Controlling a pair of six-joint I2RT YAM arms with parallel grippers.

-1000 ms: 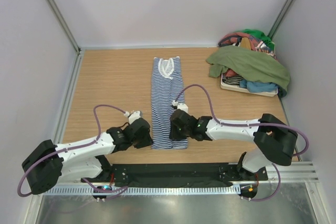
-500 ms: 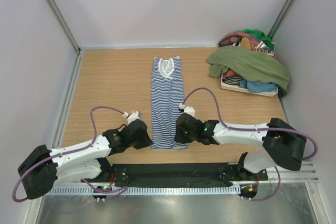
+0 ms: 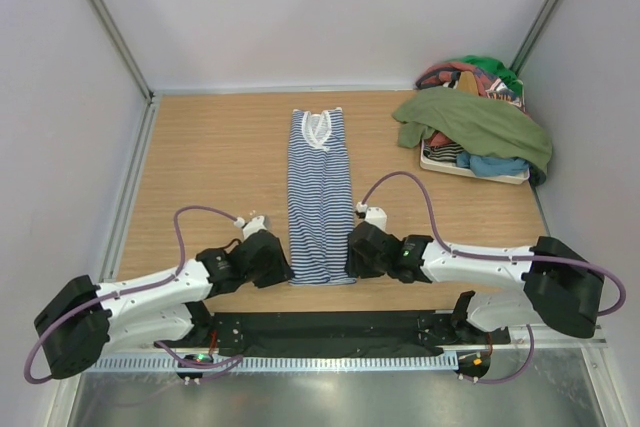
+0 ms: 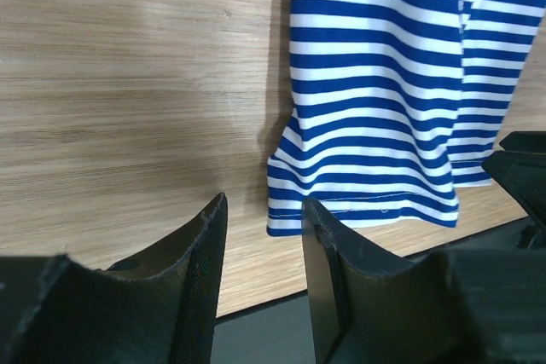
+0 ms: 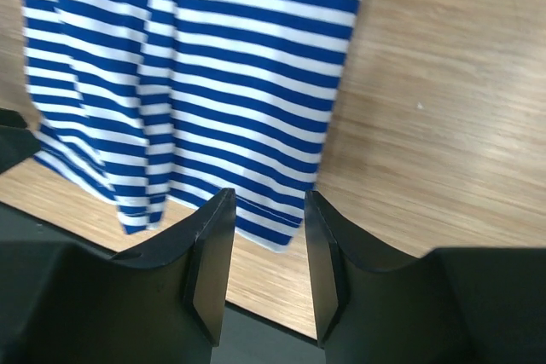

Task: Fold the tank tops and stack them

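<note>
While hovering low at the near hem, gripping nothing as yet. Finding the striped tank top (image 3: pixel 320 197) lying flat down the middle of the table (image 3: pixel 200 167), seemingly folded into a long narrow strip, neckline at the far end, hem toward the near edge. Showing the left gripper (image 4: pixel 264 202) with fingers parted and empty, just off the left hem corner. Showing the right gripper (image 5: pixel 269 195) likewise parted and empty, at the right hem corner. Seeing the olive green tank top (image 3: pixel 480 122) draping over a pile of clothes (image 3: pixel 470 162) at the far right, well apart. Judging the striped cloth to be light, thin and limp, likely sagging and sliding on the smooth wood if pinched in one spot only. Favouring a hold at both hem corners, pinching all layers together and lifting evenly to avoid unfolding.
</note>
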